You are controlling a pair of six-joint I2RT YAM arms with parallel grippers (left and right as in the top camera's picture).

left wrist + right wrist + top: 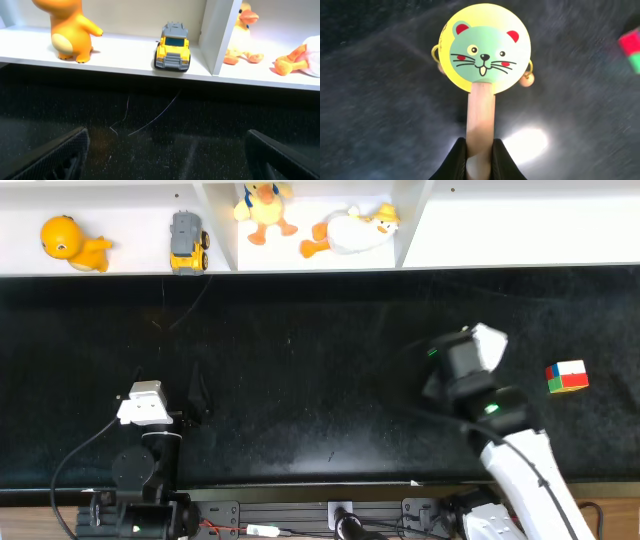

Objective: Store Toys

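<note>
The right gripper (480,150) is right of the tabletop's (300,380) middle, its fingers pinching the wooden handle of one cat-faced rattle drum (485,55). One coloured cube (567,376) lies farther right. The left gripper (167,150) is near left, fingers spread. Four toys sit on the far shelf (500,230): one orange figure (70,242), one yellow truck (188,242) and two plush ducks (265,210) (350,230).

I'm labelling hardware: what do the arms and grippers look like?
The left arm is black with a white wrist block and a looping black cable. The right arm has a white lower link and black joints with green lights. The left gripper and right gripper have black jaws.
</note>
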